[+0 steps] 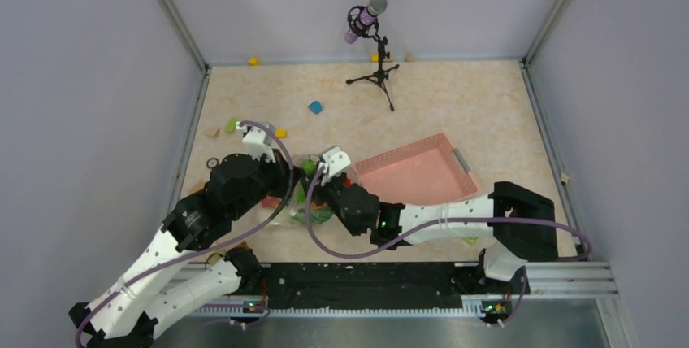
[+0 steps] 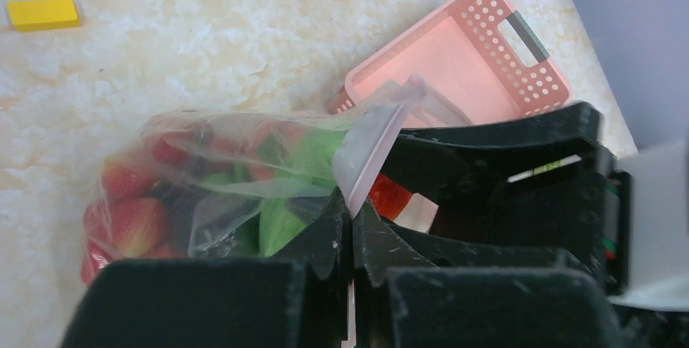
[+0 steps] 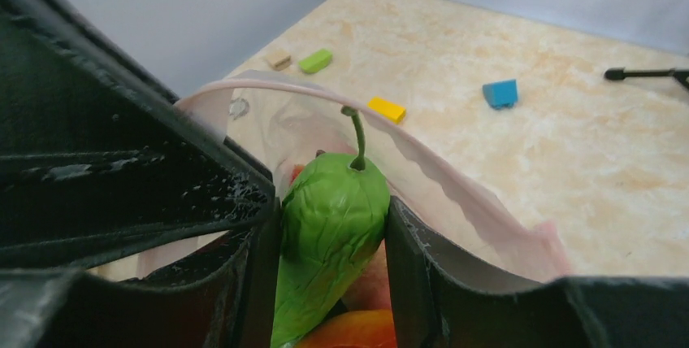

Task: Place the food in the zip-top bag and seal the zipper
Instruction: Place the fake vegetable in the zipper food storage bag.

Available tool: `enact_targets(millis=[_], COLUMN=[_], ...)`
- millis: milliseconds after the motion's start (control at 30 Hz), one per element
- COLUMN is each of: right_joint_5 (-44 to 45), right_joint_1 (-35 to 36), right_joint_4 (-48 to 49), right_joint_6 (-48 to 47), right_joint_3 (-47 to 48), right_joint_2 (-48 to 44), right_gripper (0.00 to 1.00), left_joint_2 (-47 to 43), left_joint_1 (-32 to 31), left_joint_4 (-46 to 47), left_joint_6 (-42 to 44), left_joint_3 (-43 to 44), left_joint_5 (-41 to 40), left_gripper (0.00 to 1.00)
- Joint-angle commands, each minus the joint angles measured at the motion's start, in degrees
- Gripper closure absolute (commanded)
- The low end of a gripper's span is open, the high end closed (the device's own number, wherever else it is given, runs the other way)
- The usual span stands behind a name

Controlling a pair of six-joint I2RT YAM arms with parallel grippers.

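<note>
**Pinching bag lip for loading**

Left gripper (image 2: pixel 351 216) jaws press on the zip-top bag (image 2: pixel 203 171) lip, lower centre, likely propping its mouth so right gripper (image 3: pixel 331 206), clamping green stemmed food (image 3: pixel 337 189), can drop it in. Pink basket (image 2: pixel 455 55) lies beyond.

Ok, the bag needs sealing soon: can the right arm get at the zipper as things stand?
Probably not yet: the right gripper is clamped on a green food piece at the bag mouth, and the left gripper pinches the zipper.
</note>
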Motion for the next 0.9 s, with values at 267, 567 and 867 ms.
enact_targets(millis=[267, 567, 867], right_joint_5=[-13.55, -22.25, -28.73], right_joint_1=[-8.67, -8.68, -8.68], right_joint_4=[-31.84, -21.64, -12.48], right_joint_6=[31.9, 23.59, 17.57], right_joint_3=[9.0, 3.13, -4.71], right_joint_2=[2.2, -1.93, -14.79], right_gripper=[0.68, 0.38, 0.15], left_joint_2=[-2.5, -2.25, -1.53], left_joint_1=[0.43, 0.85, 1.23], left_joint_4=[8.74, 7.24, 6.22], left_joint_6=[1.22, 0.28, -0.17], left_joint_3=[-0.96, -0.69, -0.36], left_joint_5=[8.77, 3.48, 1.62], left_gripper=[1.0, 1.0, 1.0])
